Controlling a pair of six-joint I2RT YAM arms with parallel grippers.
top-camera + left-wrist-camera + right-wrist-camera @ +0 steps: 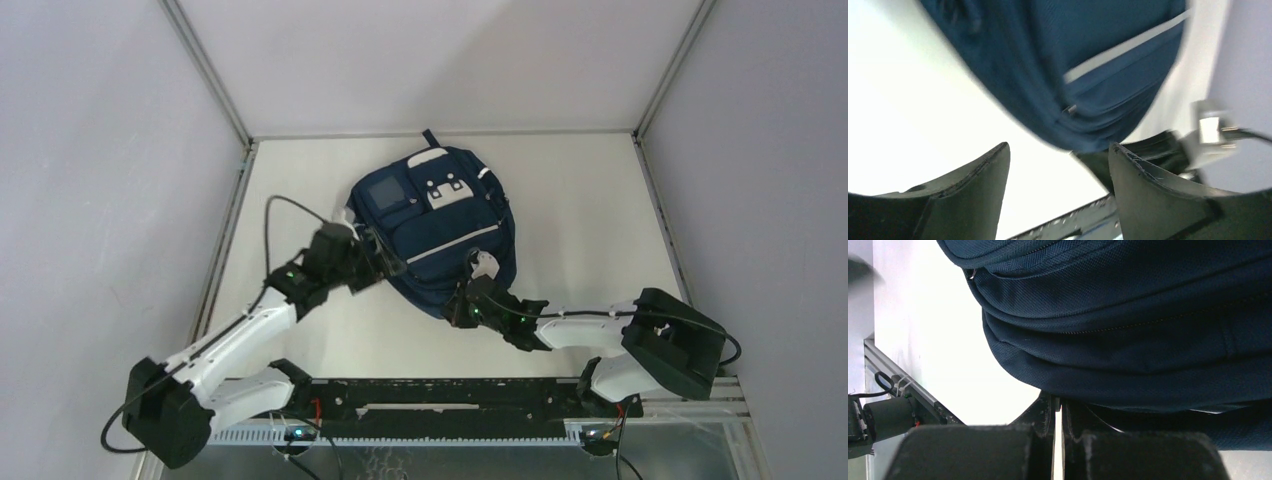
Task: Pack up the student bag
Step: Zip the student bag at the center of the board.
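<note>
You've got the student bag (pixel 440 230) lying flat on the white worktop (pixel 580 220), about mid-width and toward the far side, front face up. Its carry loop points at the back wall. The white patch (pixel 450 190) and grey patch (pixel 383 192) face up, and the thin pale stripe (pixel 452 243) runs across the lower front.

The left arm (pixel 240 335) reaches in from the near left, with its jaws just beside the bag's left near edge. In the left wrist view the two dark fingers (pixel 973 195) stand wide apart with nothing between them, so those jaws are released. The bag (pixel 1098 50) is blurred past the tips, with the stripe (pixel 1128 47) and a small metal zipper pull (pixel 1070 109) showing.

The right arm (pixel 590 330) comes in from the near right to the bag's near edge. Its jaws are clenched: in the right wrist view the fingers (pixel 1043 415) sit pressed together right under the navy fabric (pixel 1128 315). You can't tell whether any fabric is pinched. A zipper pull (pixel 970 273) shows at the upper left there.
</note>
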